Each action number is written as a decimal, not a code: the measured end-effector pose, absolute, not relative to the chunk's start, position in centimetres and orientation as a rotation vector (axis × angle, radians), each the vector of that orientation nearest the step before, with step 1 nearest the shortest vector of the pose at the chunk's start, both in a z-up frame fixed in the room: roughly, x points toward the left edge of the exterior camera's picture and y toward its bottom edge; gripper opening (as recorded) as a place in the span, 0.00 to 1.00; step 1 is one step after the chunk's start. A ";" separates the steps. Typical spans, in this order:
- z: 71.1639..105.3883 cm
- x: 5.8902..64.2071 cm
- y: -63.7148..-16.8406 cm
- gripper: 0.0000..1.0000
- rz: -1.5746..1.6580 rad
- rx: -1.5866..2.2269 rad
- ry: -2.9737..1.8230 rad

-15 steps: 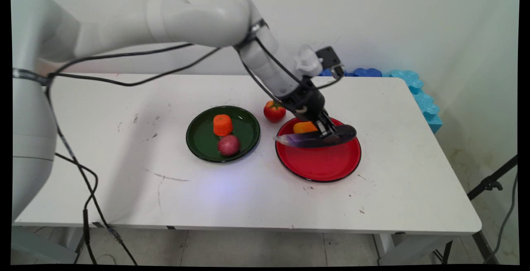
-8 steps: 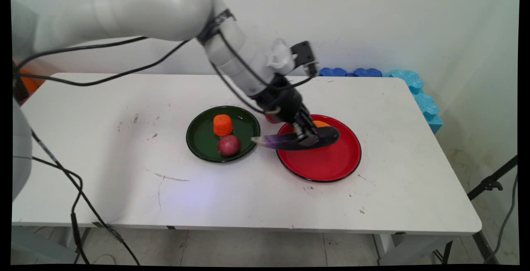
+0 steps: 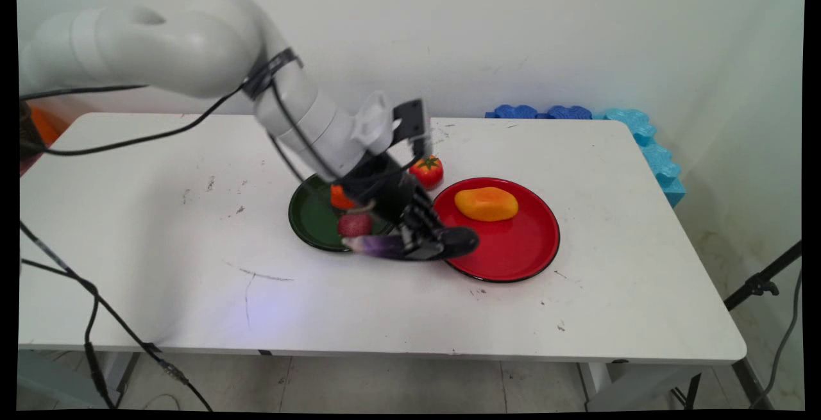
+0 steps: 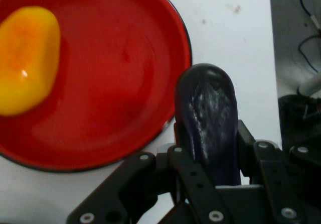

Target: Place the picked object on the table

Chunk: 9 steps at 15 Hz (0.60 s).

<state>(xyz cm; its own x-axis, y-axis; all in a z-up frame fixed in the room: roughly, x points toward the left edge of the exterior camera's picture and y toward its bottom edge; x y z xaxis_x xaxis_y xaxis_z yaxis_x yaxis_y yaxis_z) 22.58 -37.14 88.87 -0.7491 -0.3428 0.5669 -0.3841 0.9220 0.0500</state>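
While clamping eggplant (image 3: pixel 410 246), gripper (image 3: pixel 420 243) hides green plate (image 3: pixel 308 215) edge, carrot (image 3: pixel 338 197) partly.

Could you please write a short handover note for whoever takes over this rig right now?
Hand: shut on the eggplant, gripped about mid-length and held roughly level, low over the table between the two plates.
Eggplant: dark rounded end at the red plate's near-left rim, paler tip by the green plate.
Red plate: holds only the mango.
Green plate: carrot piece and a reddish round fruit, partly behind the arm.
Tomato: on the table behind the plates.
Since a second ago: the eggplant has been carried leftward off the red plate.
Left: the eggplant is not set down.
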 end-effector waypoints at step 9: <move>83.4 23.5 -34.5 0.00 0.033 0.482 -2.488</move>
<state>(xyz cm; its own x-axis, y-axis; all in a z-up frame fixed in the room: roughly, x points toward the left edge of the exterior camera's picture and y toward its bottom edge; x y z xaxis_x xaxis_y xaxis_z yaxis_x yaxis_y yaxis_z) 23.52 -34.55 83.36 -0.7554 -0.3326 0.5646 -0.3472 0.9339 0.0855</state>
